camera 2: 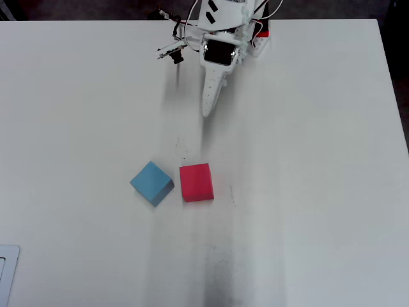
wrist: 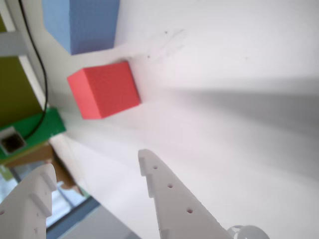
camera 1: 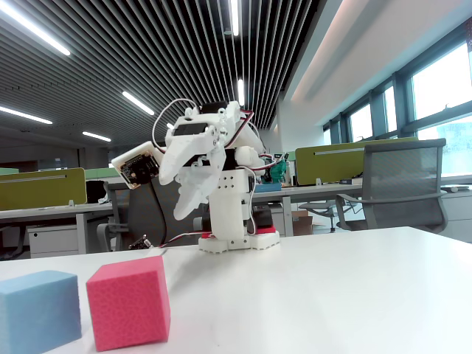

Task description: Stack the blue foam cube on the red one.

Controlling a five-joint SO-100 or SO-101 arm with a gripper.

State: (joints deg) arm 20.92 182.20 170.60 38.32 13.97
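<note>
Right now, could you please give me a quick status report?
Pincer open, empty, raised. Light blue foam cube beside pinkish-red foam cube, unstacked. Path clear.

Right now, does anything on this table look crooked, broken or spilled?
Nothing is broken or spilled. The blue foam cube sits turned at an angle beside the squarely set red cube, both resting flat on the white table.

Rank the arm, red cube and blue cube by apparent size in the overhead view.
1. Arm: clearly the largest.
2. Red cube and blue cube: about equal; the blue one sits turned at an angle, so any difference is too small to rank.
</note>
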